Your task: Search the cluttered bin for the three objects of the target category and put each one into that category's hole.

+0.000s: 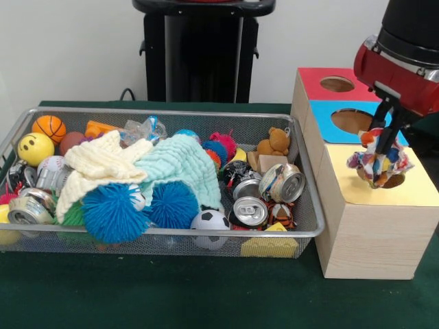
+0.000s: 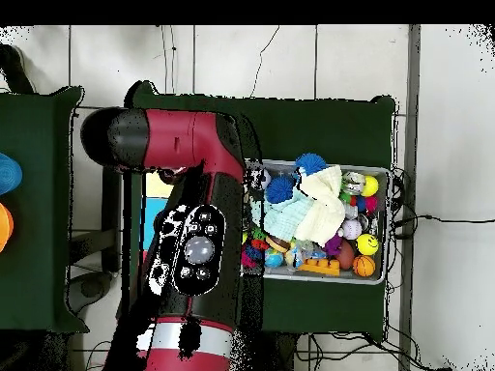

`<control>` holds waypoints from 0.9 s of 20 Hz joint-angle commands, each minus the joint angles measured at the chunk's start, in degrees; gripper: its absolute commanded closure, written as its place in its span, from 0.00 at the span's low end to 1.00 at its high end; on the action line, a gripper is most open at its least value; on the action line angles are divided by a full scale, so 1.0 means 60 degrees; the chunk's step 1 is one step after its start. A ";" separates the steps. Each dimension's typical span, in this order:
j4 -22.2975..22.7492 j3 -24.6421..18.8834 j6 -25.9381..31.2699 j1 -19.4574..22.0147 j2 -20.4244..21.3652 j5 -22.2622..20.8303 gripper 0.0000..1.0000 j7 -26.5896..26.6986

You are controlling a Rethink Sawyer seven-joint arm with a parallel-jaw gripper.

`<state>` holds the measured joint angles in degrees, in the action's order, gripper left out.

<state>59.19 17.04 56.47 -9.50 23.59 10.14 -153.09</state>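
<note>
My gripper [image 1: 383, 149] is shut on a patched fabric bundle [image 1: 378, 164] of white, pink, blue and yellow. It holds the bundle right over the round hole [image 1: 394, 181] in the yellow face of the pale wooden box [image 1: 370, 233], at the front view's right; the bundle hides most of the hole. The wire-mesh bin [image 1: 171, 232] lies to the left, full of clutter. I cannot make out another such bundle in it. In the overhead view the red arm [image 2: 198, 242] hides the gripper and part of the boxes; the bin [image 2: 385, 227] shows to its right.
Behind the yellow-faced box stand the blue-faced box [image 1: 322, 113] and the red-faced box [image 1: 312, 77], each with a hole. The bin holds blue spiky balls [image 1: 110, 212], a mint cloth [image 1: 180, 168], a cream cloth [image 1: 103, 164], cans [image 1: 250, 211], a brown teddy bear [image 1: 276, 142] and several balls.
</note>
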 commanded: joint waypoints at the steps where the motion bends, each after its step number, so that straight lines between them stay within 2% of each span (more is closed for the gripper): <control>1: 0.1576 -0.0905 -0.1005 0.0434 -0.0374 -0.0201 1.00 -0.0105; 11: 0.1826 -0.1153 -0.1441 0.0296 -0.0483 0.0124 1.00 -0.0473; 18: 0.1965 -0.1346 -0.1056 0.0172 -0.0232 0.0459 1.00 -0.0657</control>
<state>62.85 16.36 50.41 -9.00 23.16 10.42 -153.09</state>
